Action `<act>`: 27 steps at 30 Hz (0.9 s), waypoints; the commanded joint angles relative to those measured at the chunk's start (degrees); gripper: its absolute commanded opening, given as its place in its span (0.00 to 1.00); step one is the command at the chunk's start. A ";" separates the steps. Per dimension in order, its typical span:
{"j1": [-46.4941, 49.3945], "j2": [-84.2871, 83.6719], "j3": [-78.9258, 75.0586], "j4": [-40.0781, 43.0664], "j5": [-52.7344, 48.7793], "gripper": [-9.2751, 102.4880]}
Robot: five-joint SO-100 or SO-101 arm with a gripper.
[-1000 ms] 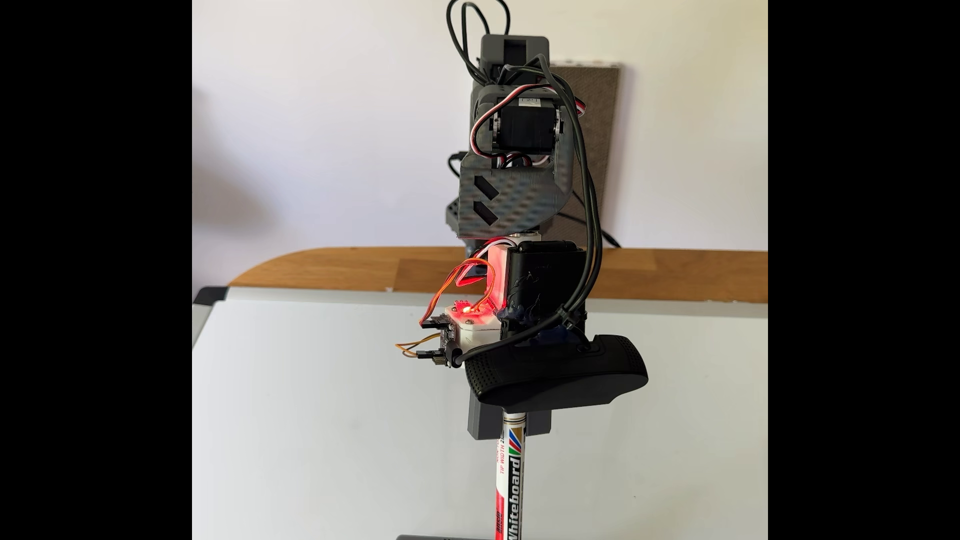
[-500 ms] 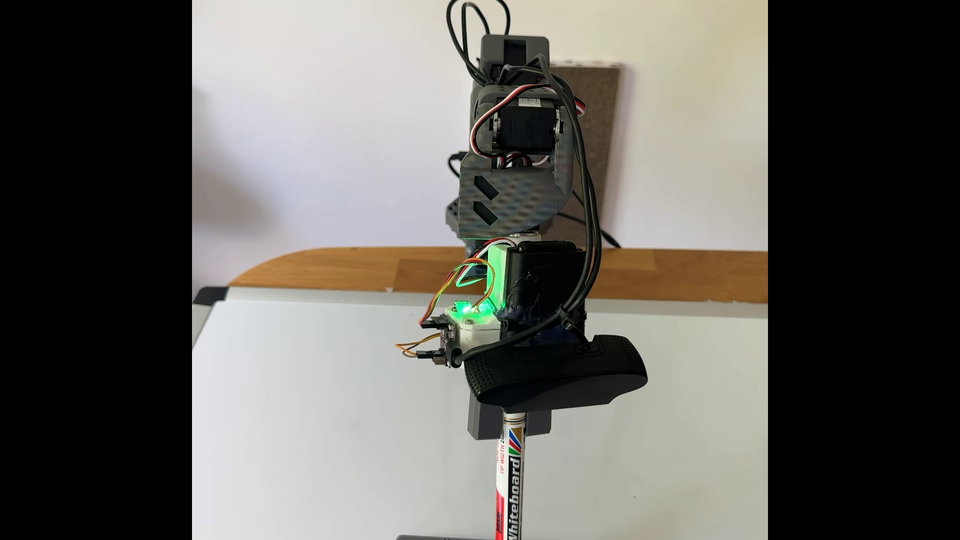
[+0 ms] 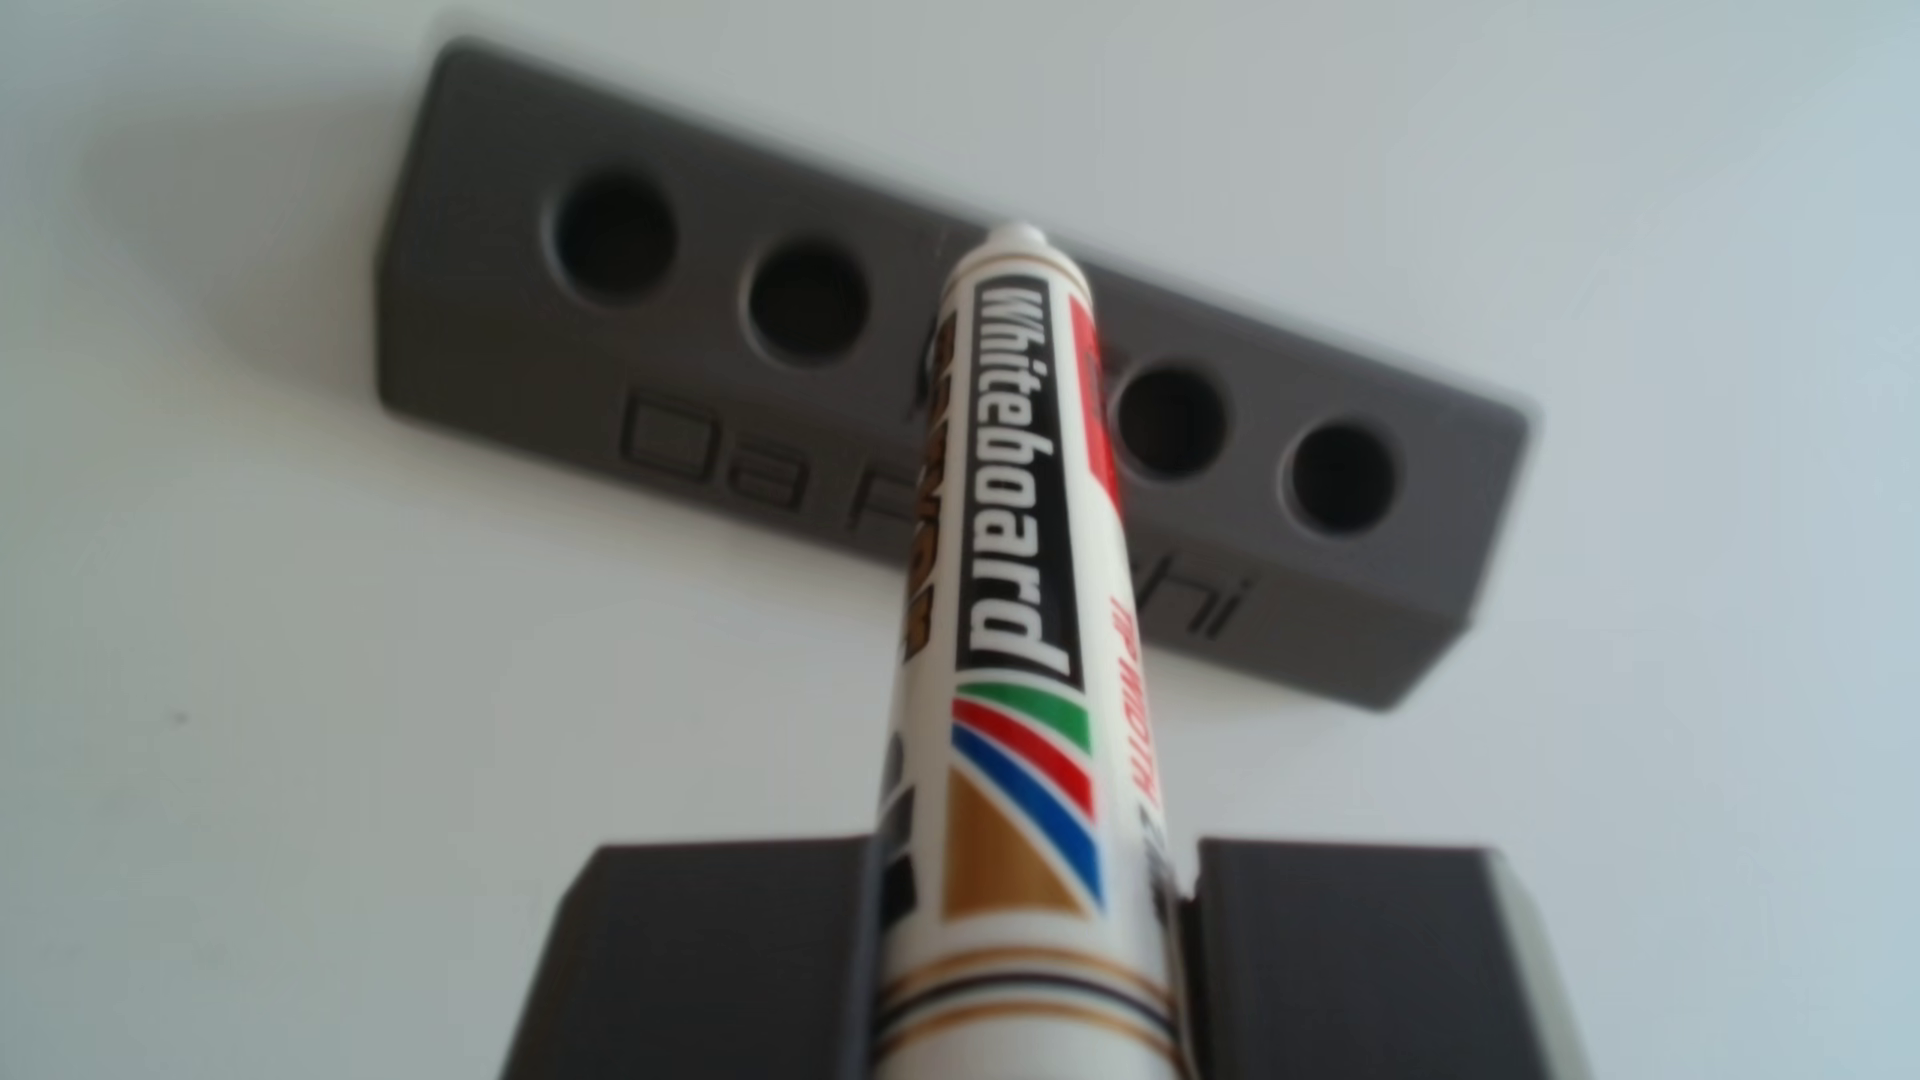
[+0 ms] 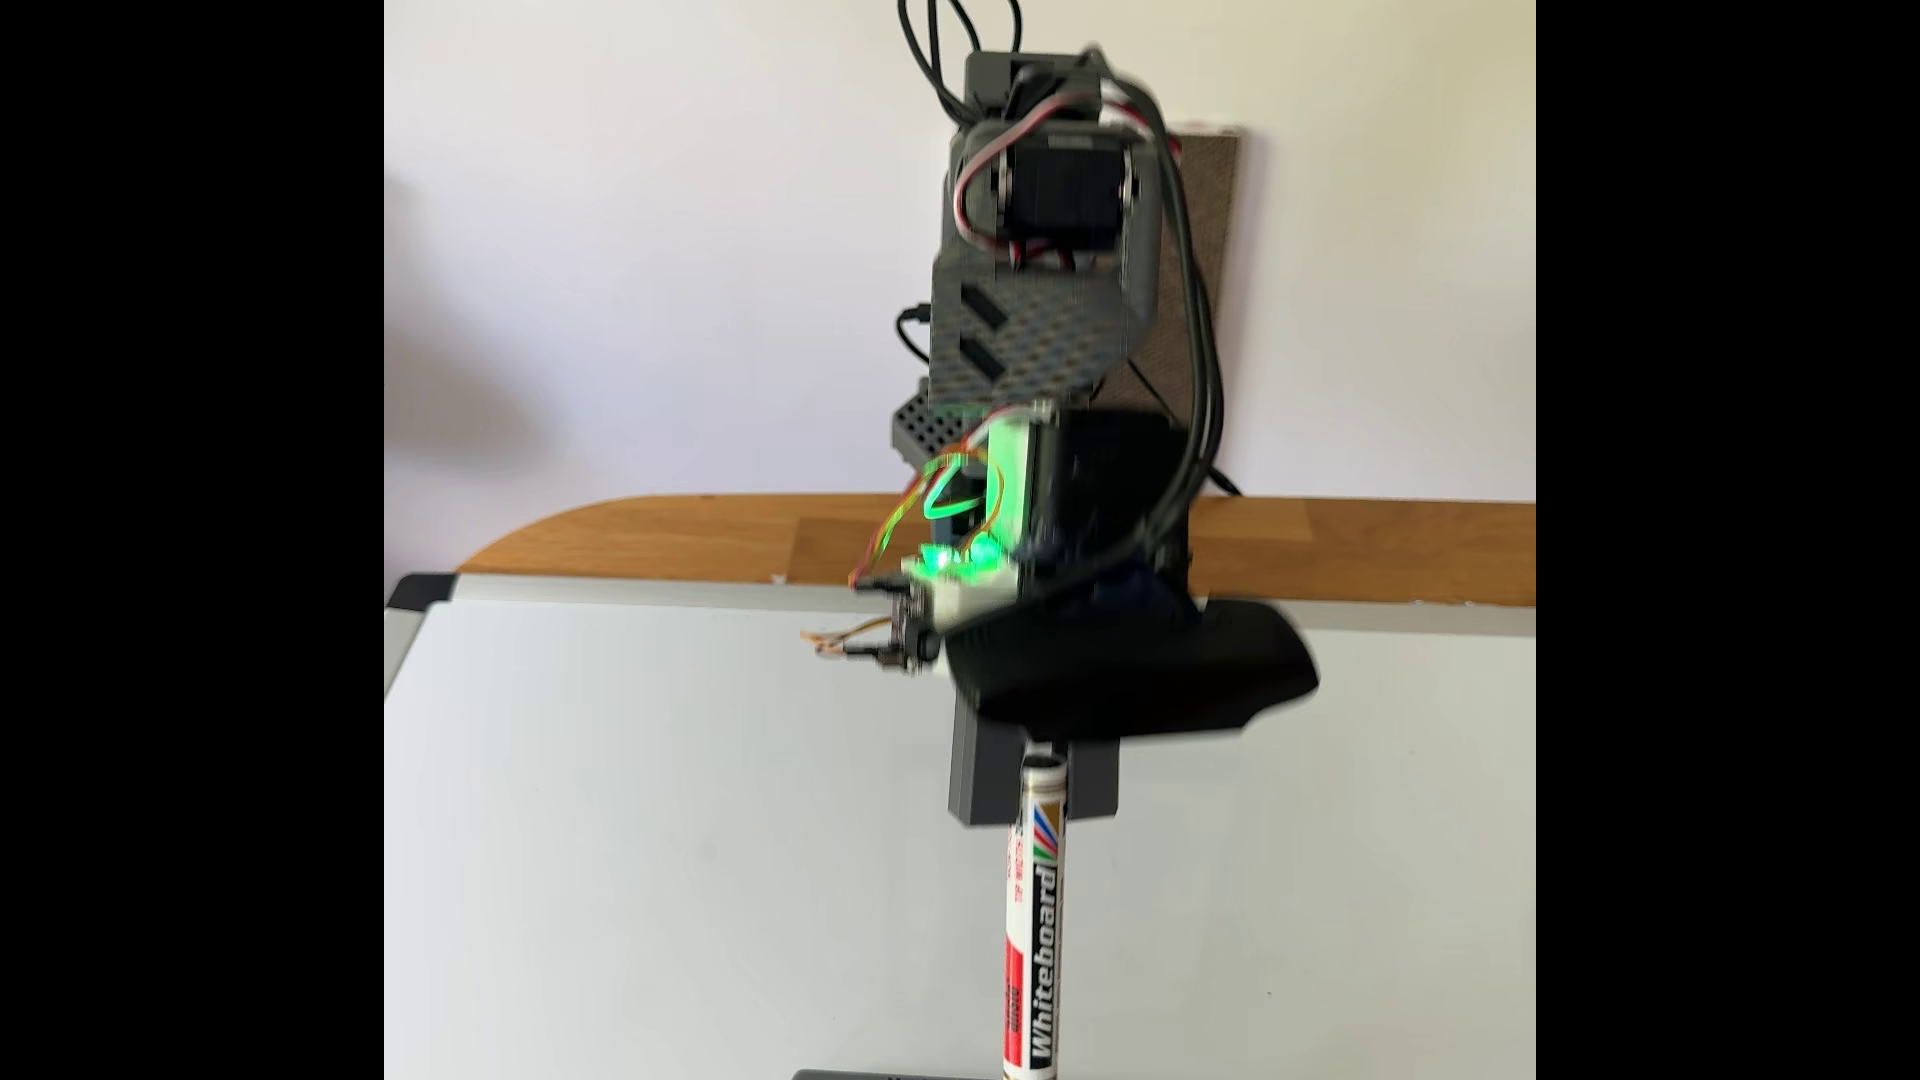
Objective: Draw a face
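Note:
A white "Whiteboard" marker [image 3: 1023,540] points down and away from my gripper [image 3: 1029,935], whose two dark grey jaws are shut on its barrel. Its far end sits over the middle hole of a dark grey holder block [image 3: 478,312] engraved "Da Pinchi"; whether the tip is inside the hole I cannot tell. In the fixed view the gripper [image 4: 1034,794] hangs above the white board [image 4: 623,831] with the marker [image 4: 1034,935] upright beneath it, its lower end cut off by the frame. The face is out of view; the board that shows bears no strokes.
The holder block [image 4: 894,1074] just shows at the bottom edge of the fixed view. A black webcam [image 4: 1132,675] rides on the wrist beside a green-lit circuit board [image 4: 951,566]. A wooden tabletop [image 4: 675,535] lies behind the board, and a brown panel [image 4: 1205,260] leans on the wall.
The arm has risen, carrying the gripper and marker upward, and now looks motion-blurred. The light on the wrist board went from red to green.

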State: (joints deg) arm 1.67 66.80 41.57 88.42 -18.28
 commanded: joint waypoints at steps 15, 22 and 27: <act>0.62 20.57 -4.48 12.74 2.81 0.08; -3.69 31.73 6.59 15.91 3.34 0.08; -8.79 34.28 20.04 14.06 3.34 0.08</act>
State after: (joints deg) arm -5.98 97.56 57.48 104.15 -15.38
